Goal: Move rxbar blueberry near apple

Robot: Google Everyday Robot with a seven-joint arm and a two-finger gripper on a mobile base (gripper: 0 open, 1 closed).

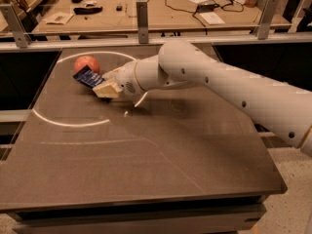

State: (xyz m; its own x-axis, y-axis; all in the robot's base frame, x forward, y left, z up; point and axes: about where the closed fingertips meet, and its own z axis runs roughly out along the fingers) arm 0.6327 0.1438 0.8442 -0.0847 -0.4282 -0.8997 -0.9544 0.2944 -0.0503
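The dark table (146, 150) carries a white arm (234, 87) reaching in from 3 o'clock toward its 10 o'clock corner. There sits the apple (87, 62) (red-orange, round). The blue bar (87, 76) lies tilted just at its 6 o'clock edge, one end between the opening fingers of the gripper (106, 88) at the bar's 4 o'clock.

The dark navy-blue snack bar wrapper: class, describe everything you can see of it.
The flat, rectangular dark navy-blue snack bar wrapper looks like foil with faint pale print. It is tilted, its near end between the opening fingers of the cream gripper over the far left of the dark table, its free end reaching towards the round red-orange apple just behind. Whether wrapper and apple touch cannot be told.
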